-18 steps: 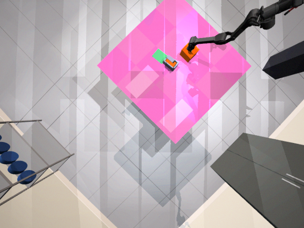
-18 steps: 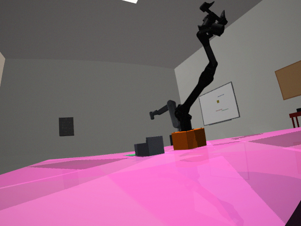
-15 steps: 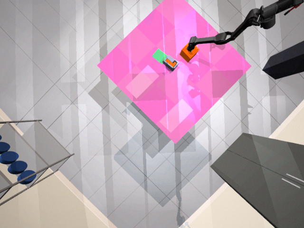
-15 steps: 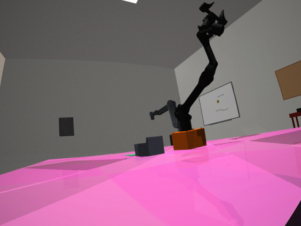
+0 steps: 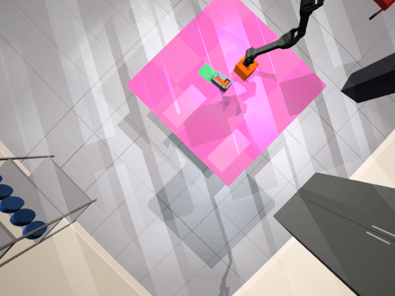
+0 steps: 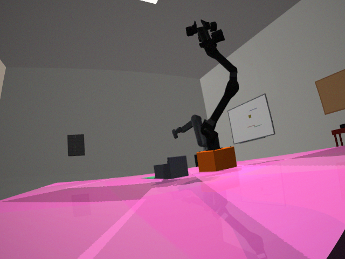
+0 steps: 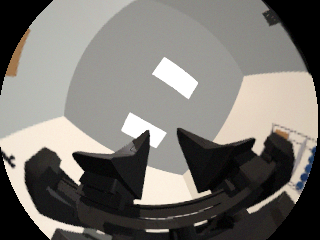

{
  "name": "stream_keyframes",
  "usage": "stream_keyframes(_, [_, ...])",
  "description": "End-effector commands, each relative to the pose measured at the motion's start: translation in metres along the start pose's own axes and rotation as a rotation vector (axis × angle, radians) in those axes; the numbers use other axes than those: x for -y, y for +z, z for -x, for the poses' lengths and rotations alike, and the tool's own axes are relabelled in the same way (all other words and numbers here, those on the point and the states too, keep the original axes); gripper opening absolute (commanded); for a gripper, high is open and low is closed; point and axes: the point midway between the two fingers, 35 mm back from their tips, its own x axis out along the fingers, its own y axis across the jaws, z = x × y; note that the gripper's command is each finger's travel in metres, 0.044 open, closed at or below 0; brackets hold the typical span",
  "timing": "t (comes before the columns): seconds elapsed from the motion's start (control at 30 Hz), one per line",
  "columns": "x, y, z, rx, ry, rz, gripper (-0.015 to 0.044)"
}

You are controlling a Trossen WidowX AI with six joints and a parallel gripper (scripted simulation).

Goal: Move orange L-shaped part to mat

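The orange L-shaped part (image 5: 220,81) lies in the pocket of the grey tray (image 5: 220,87) (image 6: 177,167). From overhead it looks seated, but whether it is fully flush is too small to tell; the tray walls hide it in the exterior view. The green mat (image 5: 206,72) (image 6: 148,177) lies beside the tray and bears nothing. My gripper (image 6: 198,21) (image 7: 163,131) is held high above the table, far from the tray, with its fingers pointing upward. The fingers stand partly open with nothing between them. The wrist view shows only ceiling and walls beyond them.
The arm rises from an orange base block (image 5: 244,72) (image 6: 225,158) on the pink table top (image 5: 165,73) (image 6: 111,223), a short way from the tray. A dark grey cabinet (image 5: 337,216) and a rack with several blue discs (image 5: 22,217) stand away from the table.
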Motion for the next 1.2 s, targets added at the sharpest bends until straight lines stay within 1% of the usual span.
stream_keyframes(0.0, [0.075, 0.018, 0.006, 0.006, -0.219, 0.142, 0.018])
stream_keyframes(0.17, [0.185, 0.032, 0.036, -0.051, -0.544, 0.292, 0.018])
stream_keyframes(0.3, [0.266, 0.029, 0.081, -0.169, -0.793, 0.378, 0.018])
stream_keyframes(0.43, [0.335, 0.017, 0.143, -0.351, -1.032, 0.474, 0.018])
stream_keyframes(0.47, [0.347, 0.009, 0.162, -0.401, -1.093, 0.457, 0.018])
stream_keyframes(0.6, [0.394, -0.012, 0.242, -0.668, -1.3, 0.533, 0.018])
stream_keyframes(0.77, [0.422, -0.036, 0.352, -1.093, -1.491, 0.597, 0.018])
stream_keyframes(0.9, [0.419, -0.048, 0.446, -1.502, -1.585, 0.609, 0.018])
stream_keyframes(1.03, [0.391, -0.052, 0.536, -1.977, -1.598, 0.555, 0.018])
stream_keyframes(1.17, [0.338, -0.042, 0.616, -2.511, -1.495, 0.398, 0.018])
